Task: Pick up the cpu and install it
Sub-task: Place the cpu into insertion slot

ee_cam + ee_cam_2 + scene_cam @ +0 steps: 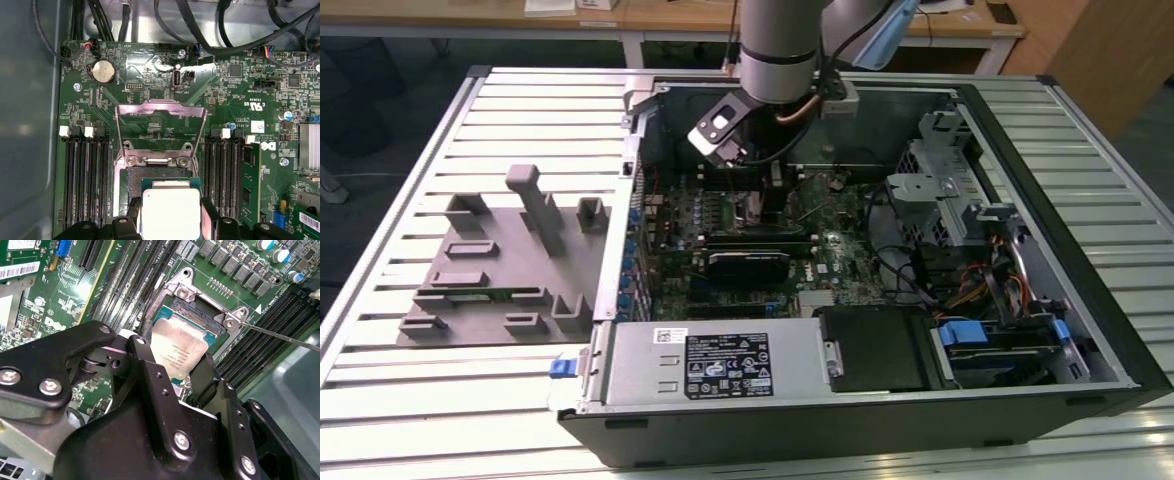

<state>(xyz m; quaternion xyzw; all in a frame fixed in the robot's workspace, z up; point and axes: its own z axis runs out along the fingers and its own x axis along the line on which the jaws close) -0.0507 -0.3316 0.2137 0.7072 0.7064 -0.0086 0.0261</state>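
Observation:
The cpu (177,351), a pale silver square with a thin green rim, sits between my gripper's two black fingers (145,360), just over the open socket (200,310) on the green motherboard. In the first wrist view the cpu (171,210) hangs over the socket (150,182), partly covering it. The metal load plate (160,107) stands flipped open beyond it. My gripper (175,371) is shut on the cpu's two opposite edges. In the exterior view the gripper (767,190) reaches down into the open computer case (607,275).
Memory slots (82,175) flank the socket on both sides, and a thin metal lever (280,335) sticks out beside it. A black block (747,265) lies near the socket. A grey fixture with upright blocks (507,260) stands on the exterior view's left. Power supply (720,365) and drive cage (987,340) fill the case's front.

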